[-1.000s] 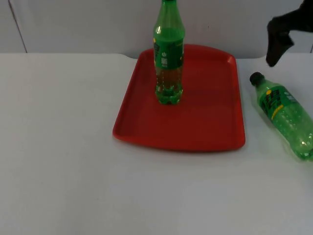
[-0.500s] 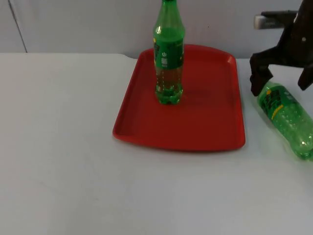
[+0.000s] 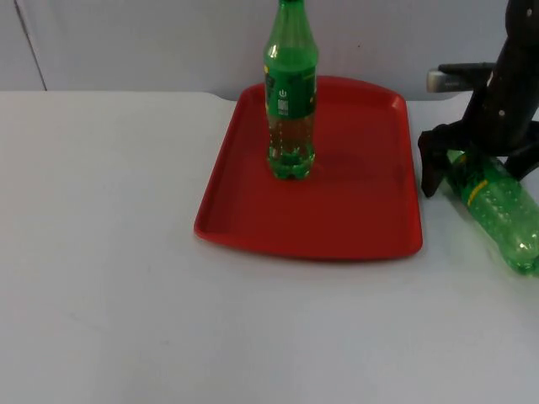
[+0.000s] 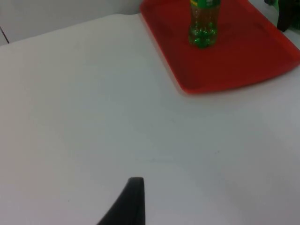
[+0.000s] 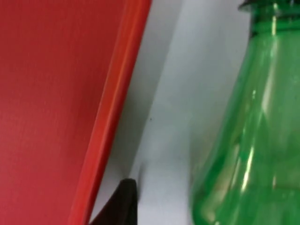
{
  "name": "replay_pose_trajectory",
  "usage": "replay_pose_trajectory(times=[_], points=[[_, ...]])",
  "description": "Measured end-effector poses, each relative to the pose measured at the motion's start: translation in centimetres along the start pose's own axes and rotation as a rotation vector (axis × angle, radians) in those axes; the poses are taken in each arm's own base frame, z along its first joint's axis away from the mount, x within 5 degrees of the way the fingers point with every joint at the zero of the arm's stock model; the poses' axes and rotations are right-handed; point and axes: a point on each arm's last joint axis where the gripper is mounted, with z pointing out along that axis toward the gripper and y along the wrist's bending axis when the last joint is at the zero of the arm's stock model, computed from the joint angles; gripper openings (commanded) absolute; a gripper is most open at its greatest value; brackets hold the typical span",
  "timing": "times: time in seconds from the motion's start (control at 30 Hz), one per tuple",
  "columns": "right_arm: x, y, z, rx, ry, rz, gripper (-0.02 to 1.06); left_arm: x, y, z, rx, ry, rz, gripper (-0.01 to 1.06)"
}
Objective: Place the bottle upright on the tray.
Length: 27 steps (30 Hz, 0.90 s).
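Note:
A green bottle (image 3: 497, 206) lies on its side on the white table, just right of the red tray (image 3: 354, 210). My right gripper (image 3: 477, 175) is down over its neck end, open, one finger (image 3: 429, 172) between tray and bottle and the other past the bottle's far side. In the right wrist view the bottle's shoulder (image 5: 248, 122) sits apart from the fingertip (image 5: 123, 206), with the tray rim (image 5: 112, 117) beside it. A second green bottle (image 3: 290, 93) stands upright on the tray. My left gripper (image 4: 132, 201) waits above bare table, looking toward the tray (image 4: 243, 65).
The grey partition wall (image 3: 126, 42) closes off the table behind the tray. White table top (image 3: 109, 252) spreads to the left of and in front of the tray. The lying bottle's base is close to the table's right side.
My right gripper has come down from the back right and turned, so its fingers now straddle the lying bottle's neck end. Both bottles and the tray have stayed put.

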Motion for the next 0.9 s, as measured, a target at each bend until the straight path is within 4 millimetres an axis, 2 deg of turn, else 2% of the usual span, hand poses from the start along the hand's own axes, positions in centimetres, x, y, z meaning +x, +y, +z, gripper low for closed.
replay_pose_trajectory(times=[0.2,0.6,0.63,0.7,0.73,0.87,0.9], points=[[-0.05,-0.13,0.07,0.014,-0.003,-0.010,0.94,0.00,0.00,0.00,0.000,0.000,0.000,1.05],[-0.03,-0.19,0.15,0.021,-0.002,-0.015,0.92,0.00,0.00,0.00,0.000,0.000,0.000,1.05],[-0.03,-0.19,0.15,0.021,-0.002,-0.013,0.88,0.00,0.00,0.00,0.000,0.000,0.000,1.05],[-0.03,-0.19,0.15,0.021,-0.002,-0.010,0.72,0.00,0.00,0.00,0.000,0.000,0.000,1.05],[-0.03,-0.19,0.15,0.021,-0.002,0.002,0.72,0.00,0.00,0.00,0.000,0.000,0.000,1.05],[0.06,-0.25,0.14,0.027,0.008,0.028,0.16,0.00,0.00,0.00,0.000,0.000,0.000,1.05],[0.05,-0.19,0.10,0.021,0.009,0.034,0.16,0.00,0.00,0.00,0.000,0.000,0.000,1.05]])
